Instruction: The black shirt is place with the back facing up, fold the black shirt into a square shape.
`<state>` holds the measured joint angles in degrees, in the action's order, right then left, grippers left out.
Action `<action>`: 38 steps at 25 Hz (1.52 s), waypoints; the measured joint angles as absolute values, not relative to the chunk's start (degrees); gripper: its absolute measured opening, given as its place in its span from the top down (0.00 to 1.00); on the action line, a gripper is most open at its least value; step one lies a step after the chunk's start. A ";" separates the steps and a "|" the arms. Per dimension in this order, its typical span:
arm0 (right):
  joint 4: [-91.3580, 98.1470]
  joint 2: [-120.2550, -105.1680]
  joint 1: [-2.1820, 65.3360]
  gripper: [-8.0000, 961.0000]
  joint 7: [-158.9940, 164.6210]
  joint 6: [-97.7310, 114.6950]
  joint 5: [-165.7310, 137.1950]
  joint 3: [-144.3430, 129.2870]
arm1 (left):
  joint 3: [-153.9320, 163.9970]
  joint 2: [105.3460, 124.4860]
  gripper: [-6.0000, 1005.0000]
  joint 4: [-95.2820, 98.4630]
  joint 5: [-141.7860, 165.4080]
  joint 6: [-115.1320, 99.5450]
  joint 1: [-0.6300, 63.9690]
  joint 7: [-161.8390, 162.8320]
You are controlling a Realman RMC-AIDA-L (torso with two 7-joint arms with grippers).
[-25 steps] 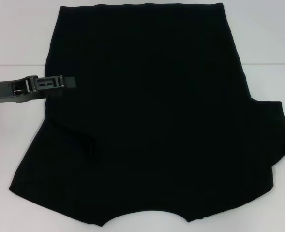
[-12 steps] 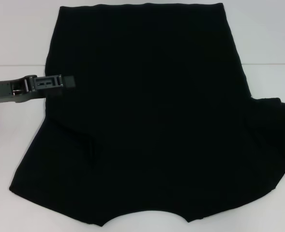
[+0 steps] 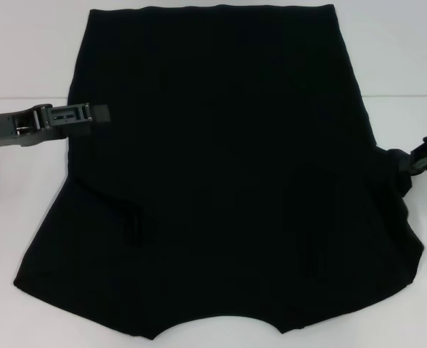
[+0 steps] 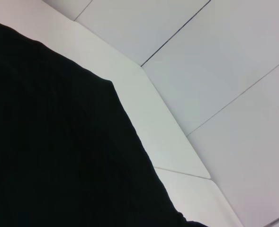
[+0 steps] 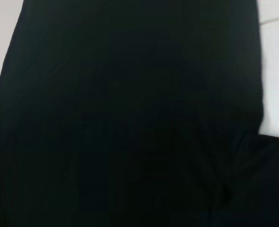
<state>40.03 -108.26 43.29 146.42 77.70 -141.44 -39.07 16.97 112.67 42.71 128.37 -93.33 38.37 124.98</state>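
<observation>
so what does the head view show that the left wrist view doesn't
Only the head view shows both arms: the left gripper lies over the left edge of the black shirt, and the right gripper is at the shirt's right edge by the sleeve. It also takes in nearly the whole shirt, sleeves and curved neckline included. Only the left wrist view shows the pale panelled surface beyond the white table and one corner of the shirt up close. Both show the black cloth lying flat on the table.

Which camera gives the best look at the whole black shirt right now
The head view: the black shirt shows almost whole on the white table. The left wrist view shows only one edge and corner; the right wrist view is nearly filled with dark cloth.
</observation>
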 joint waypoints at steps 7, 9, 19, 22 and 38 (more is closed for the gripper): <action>40.08 -108.42 44.24 0.97 146.95 76.70 -141.52 -42.06 | 16.91 112.64 0.22 42.71 127.76 -93.36 37.99 124.98; 40.08 -108.42 43.82 0.97 147.18 76.60 -141.53 -41.56 | 16.86 112.70 0.22 42.71 127.76 -93.43 37.82 124.98; 40.09 -108.91 45.25 0.96 146.65 74.64 -141.55 -45.19 | 16.79 112.76 0.22 42.71 127.70 -93.21 37.75 125.07; 40.14 -109.82 46.97 0.96 145.88 72.72 -141.71 -50.86 | 16.57 112.77 0.22 42.71 127.61 -93.21 37.66 125.07; 42.60 -115.46 53.01 0.95 142.38 70.08 -154.39 -58.02 | 12.67 112.50 0.22 42.71 127.58 -93.26 36.64 124.82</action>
<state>42.60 -115.46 53.01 142.38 70.08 -154.39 -58.02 12.67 112.50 42.71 127.58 -93.26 36.64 124.82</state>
